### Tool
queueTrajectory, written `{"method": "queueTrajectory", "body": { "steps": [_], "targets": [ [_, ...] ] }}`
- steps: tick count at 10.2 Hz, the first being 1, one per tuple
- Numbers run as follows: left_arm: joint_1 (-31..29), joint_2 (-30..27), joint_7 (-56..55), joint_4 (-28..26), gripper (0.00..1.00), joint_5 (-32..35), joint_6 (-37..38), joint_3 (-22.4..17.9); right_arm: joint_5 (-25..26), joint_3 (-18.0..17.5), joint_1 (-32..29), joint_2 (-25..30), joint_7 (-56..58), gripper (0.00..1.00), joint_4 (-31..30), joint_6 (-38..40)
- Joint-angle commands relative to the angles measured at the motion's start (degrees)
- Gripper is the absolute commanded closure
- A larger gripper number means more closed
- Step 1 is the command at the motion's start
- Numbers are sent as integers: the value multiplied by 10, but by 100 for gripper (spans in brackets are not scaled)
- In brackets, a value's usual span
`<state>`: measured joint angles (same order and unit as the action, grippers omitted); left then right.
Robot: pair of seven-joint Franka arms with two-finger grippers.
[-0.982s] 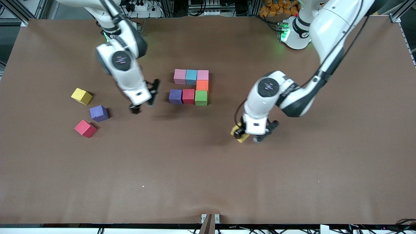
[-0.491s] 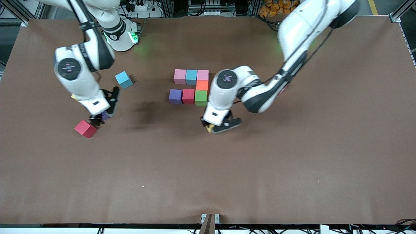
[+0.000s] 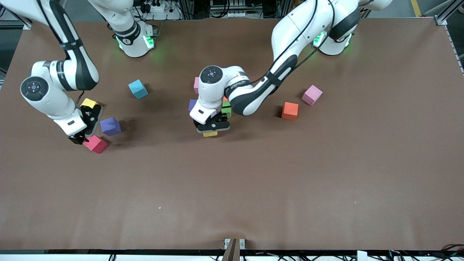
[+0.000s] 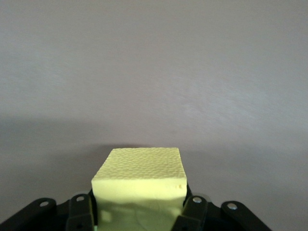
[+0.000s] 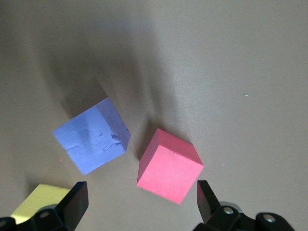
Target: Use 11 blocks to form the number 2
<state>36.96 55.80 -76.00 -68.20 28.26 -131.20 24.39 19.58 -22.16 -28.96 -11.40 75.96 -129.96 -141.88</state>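
In the front view the left gripper [image 3: 212, 127] holds a yellow block [image 3: 210, 133] over the worktop [image 3: 253, 188], nearer the camera than the partly hidden number 2 [image 3: 227, 107]. In the left wrist view its jaws clamp this cube squarely. In the right wrist view the right gripper [image 5: 142, 201] hangs with wide jaws above the tilted red block [image 5: 169, 165], beside the purple block [image 5: 91, 136].

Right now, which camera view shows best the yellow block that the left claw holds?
The left wrist view: the held yellow block fills the foreground between the left claw's fingers. The front view shows only a yellow sliver under that claw. The right wrist view does not show it.
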Motion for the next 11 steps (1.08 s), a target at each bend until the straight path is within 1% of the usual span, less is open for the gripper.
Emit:
{"method": "queueTrajectory", "body": {
  "steps": [1,2,3,4,5,6,8,9,10,11],
  "targets": [
    [21,24,18,52,69,2,14,-6,17,1,-17,-33,103,0,16,-51],
    [26,27,20,55,69,2,13,-6,-4,8,-29,-61,103,0,36,-51],
    [28,35,20,67,69,2,12,-6,-7,7,-50,-88,100,0,48,-58],
    [31,38,21,69,69,2,11,-6,-7,7,-59,-99,56,0,53,-59],
    [31,38,23,69,69,2,4,-7,-7,8,-64,-101,-8,0,57,-59],
    [31,38,37,69,69,2,0,-7,-7,8,-74,-109,-43,0,58,-59],
    [35,39,48,68,69,2,-14,-7,-17,9,-78,-113,-110,0,59,-87],
    [36,42,54,68,69,2,-21,-7,-38,9,-85,-114,-141,0,58,-88],
    [36,47,56,68,69,2,-27,-7,-68,9,-86,-119,-143,0,55,-88],
    [39,47,57,68,69,2,-30,-12,-78,8,-85,-119,-146,0,52,-88]
  ]
}}
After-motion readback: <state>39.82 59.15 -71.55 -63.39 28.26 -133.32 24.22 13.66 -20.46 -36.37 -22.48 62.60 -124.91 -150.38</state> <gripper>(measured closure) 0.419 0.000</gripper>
